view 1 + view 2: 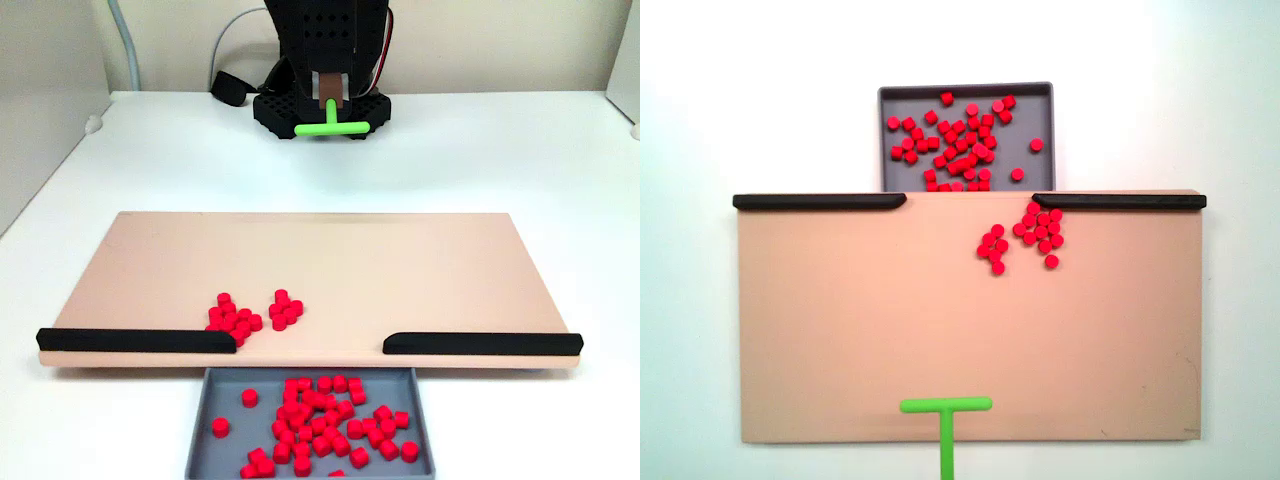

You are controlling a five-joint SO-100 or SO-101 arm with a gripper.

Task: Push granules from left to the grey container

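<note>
Black arm upright behind tan board [320,270], hand [331,103] clamping green T-shaped pusher [333,124], two granule clusters [248,314] against left black bar [140,340], grey container [215,440] holding most granules, white tabletop [480,150].

Matt tan board [400,270] – smooth, like painted wood; grey plastic tray [1025,120], dull; red pellets [320,415] smooth plastic; green pusher [946,420] slightly glossy; black bars [135,340] matt.

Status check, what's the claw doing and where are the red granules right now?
Claw shut on green pusher, back at board's near edge. Most granules in grey container; two clusters remain beside black bar. Path clear.
</note>
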